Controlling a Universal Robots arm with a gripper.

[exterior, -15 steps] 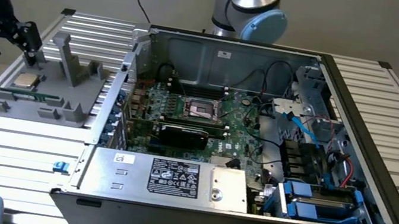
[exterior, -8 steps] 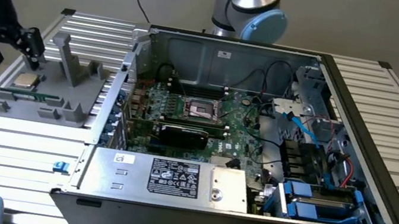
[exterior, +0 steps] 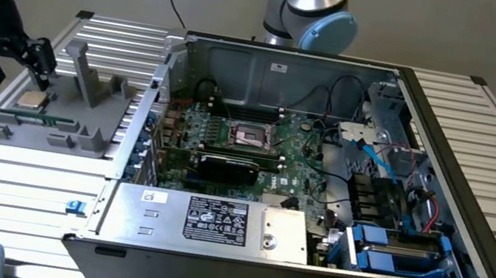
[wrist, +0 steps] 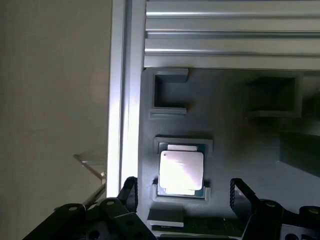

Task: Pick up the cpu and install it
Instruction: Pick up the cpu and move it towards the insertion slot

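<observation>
Gripper [exterior: 15,68] jaws spread wide, holding nothing, hovering just above the cpu [exterior: 32,100] seated in its gray holder [exterior: 80,129].

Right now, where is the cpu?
At the exterior view's left, the cpu lies in the grey holder, outside the computer case, just below the open tool.

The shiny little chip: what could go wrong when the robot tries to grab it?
The cpu sits in a snug pocket of the grey holder, so the open gripper might bump the pocket's walls or pinch it crooked. It is small and flat, so it might slip out.
</observation>
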